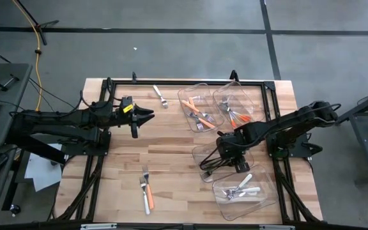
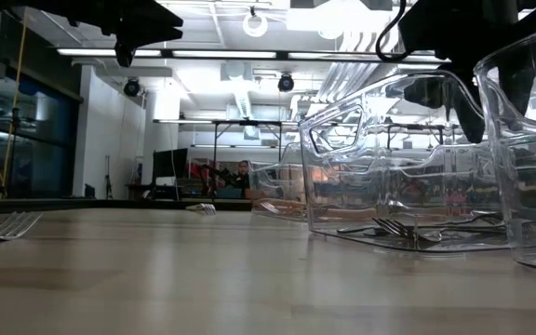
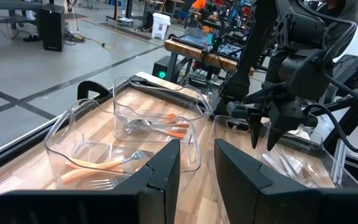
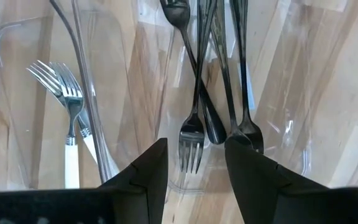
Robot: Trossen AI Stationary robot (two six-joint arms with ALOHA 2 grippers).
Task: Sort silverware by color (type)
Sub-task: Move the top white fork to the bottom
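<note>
Right gripper (image 1: 225,155): centre-right of the high view, over the clear bin (image 1: 204,153) of dark metal silverware (image 4: 194,118); fingers parted, grasping nothing. Left gripper (image 1: 147,115): upper centre-left, above bare table (image 1: 165,160); fingers apart, released. Orange-handled pieces (image 1: 197,115): upper bins. White-handled pieces (image 1: 243,186): lower-right bin. 2 forks (image 1: 146,190): loose, lower centre-left.

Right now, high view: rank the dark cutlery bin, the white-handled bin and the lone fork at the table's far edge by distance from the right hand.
1. Dark cutlery bin, directly under the right hand.
2. White-handled bin, near side.
3. Lone fork, far edge, toward the left arm.
</note>
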